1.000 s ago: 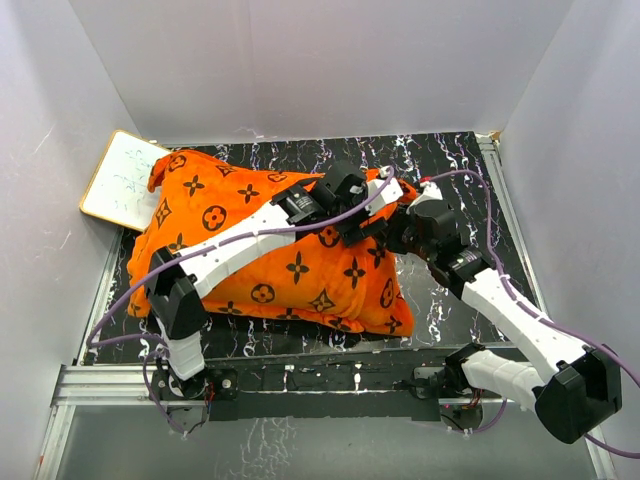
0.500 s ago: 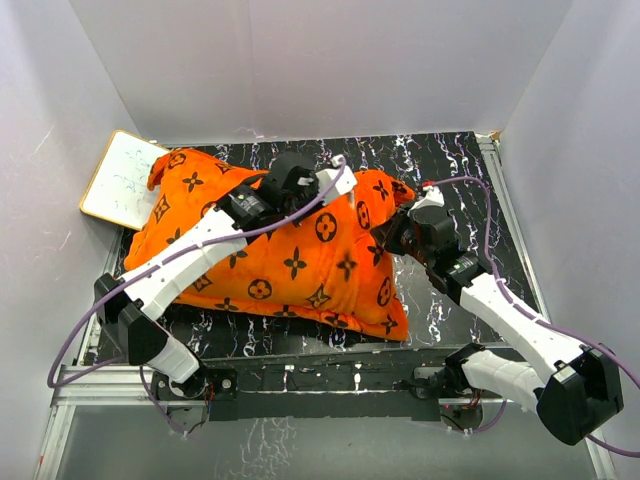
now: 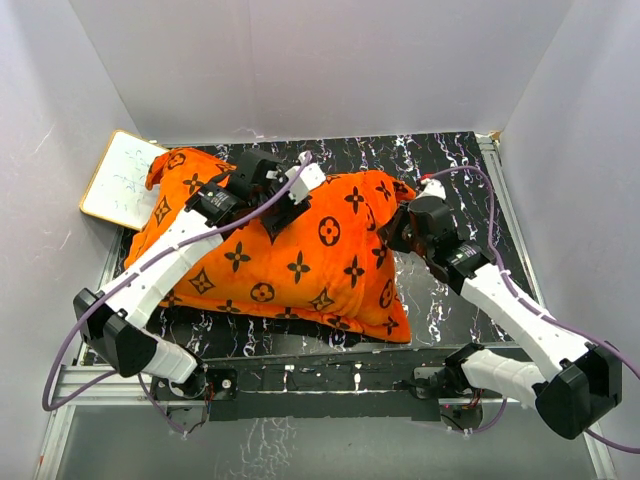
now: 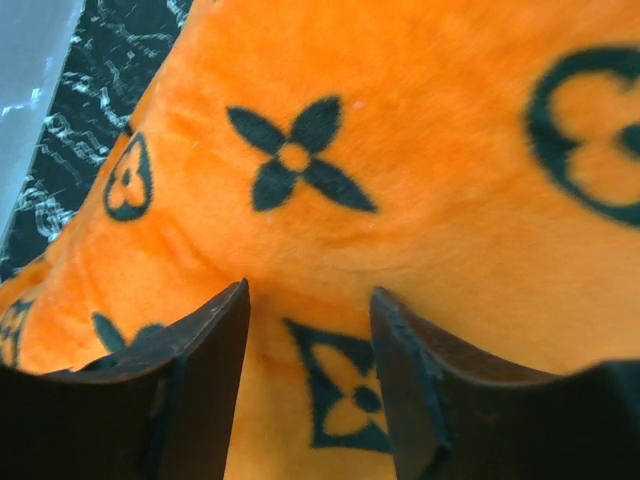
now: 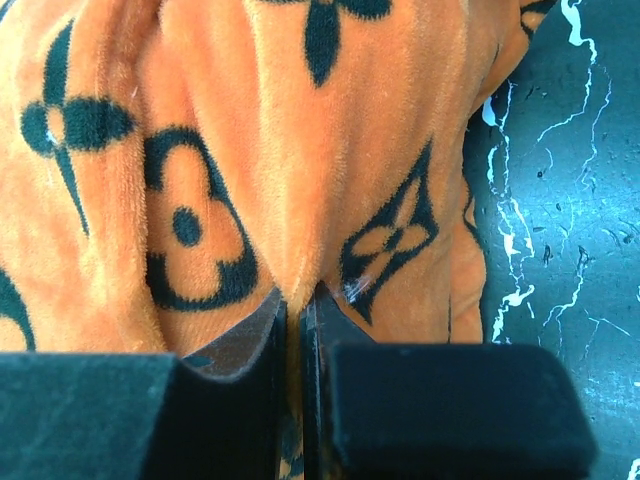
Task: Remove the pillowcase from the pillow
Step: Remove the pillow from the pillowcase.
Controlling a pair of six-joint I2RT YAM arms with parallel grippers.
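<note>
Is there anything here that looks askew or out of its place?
The white board in the far left corner lies askew, angled to the table, with the orange pillowcase lying against its edge. Nothing looks spilled or damaged.

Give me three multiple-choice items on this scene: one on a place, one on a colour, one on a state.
1. Where does the white board lie?
A. Under the right arm.
B. At the far left corner of the table, beside the pillowcase.
C. At the table's near right edge.

2. What colour are the pillowcase's motifs?
A. White.
B. Green.
C. Dark brown.

3. What state is the right gripper in?
A. Shut on a pillowcase fold.
B. Open over bare table.
C. Out of view.

Answers:
1 B: the top view shows it at the far left, next to the orange fabric.
2 C: dark flowers and circles on orange.
3 A: the right wrist view shows its fingers pinching a fold.
</note>
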